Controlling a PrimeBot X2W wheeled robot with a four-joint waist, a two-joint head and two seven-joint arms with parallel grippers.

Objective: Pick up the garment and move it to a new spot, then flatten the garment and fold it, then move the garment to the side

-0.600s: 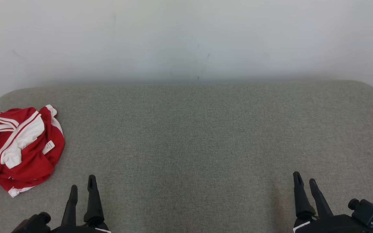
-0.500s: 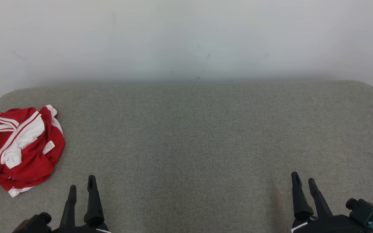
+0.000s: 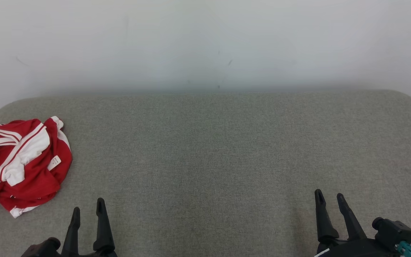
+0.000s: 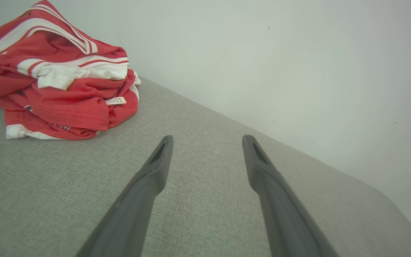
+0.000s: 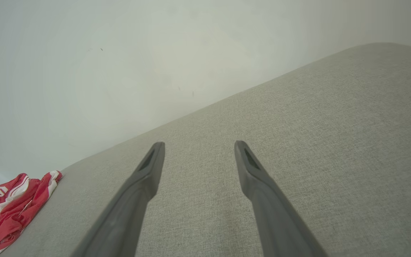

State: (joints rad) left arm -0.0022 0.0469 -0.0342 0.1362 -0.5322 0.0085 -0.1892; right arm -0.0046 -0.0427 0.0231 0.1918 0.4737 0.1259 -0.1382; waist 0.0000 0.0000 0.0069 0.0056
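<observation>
Jersey [image 3: 20, 164]: red and white, crumpled on left edge of grey fabric surface [image 3: 205, 150]
Left gripper [image 3: 88, 205]: spread wide, empty
Right gripper [image 3: 329, 193]: spread wide, empty

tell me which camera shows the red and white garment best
The left wrist view: the garment is close and large, white label visible. The head view shows it small, cropped at the left edge. The right wrist view has a distant part, lower left.
</observation>
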